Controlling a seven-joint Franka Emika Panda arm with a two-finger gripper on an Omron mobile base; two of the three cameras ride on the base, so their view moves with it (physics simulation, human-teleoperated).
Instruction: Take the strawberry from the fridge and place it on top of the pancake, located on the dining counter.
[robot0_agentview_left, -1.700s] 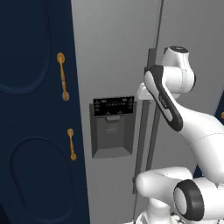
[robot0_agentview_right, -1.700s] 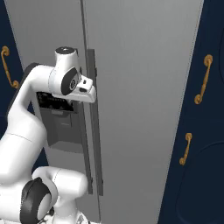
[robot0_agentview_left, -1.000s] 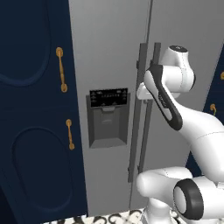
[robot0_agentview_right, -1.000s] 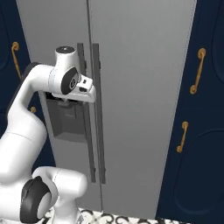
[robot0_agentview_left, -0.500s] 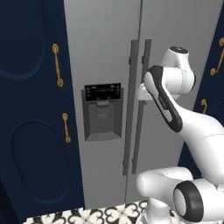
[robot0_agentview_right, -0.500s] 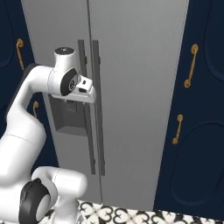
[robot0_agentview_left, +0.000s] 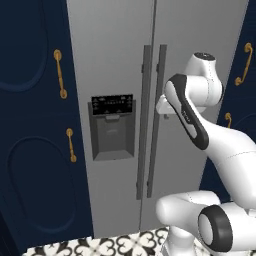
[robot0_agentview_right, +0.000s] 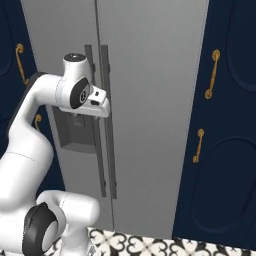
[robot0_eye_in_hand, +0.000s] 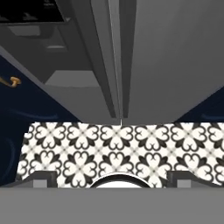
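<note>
Fridge (robot0_agentview_left: 120, 60) shut, both doors closed, twin vertical handles (robot0_agentview_left: 152, 120) meeting at centre seam. Strawberry out of sight. Gripper (robot0_eye_in_hand: 112, 177) fingers spread wide, nothing between them, aimed down along door seam toward patterned floor tiles (robot0_eye_in_hand: 109, 153). Navy cabinets (robot0_agentview_right: 225, 125) flank fridge.

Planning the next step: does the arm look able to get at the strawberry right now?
Probably not. Both doors of the fridge are shut, so whatever it holds is behind them. The gripper, jaws open, holds nothing.

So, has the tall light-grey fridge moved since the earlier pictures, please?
No. The tall light-grey two-door fridge still sits flush beside the navy cabinet with brass handles; the whole view shifted, so the camera moved.
</note>
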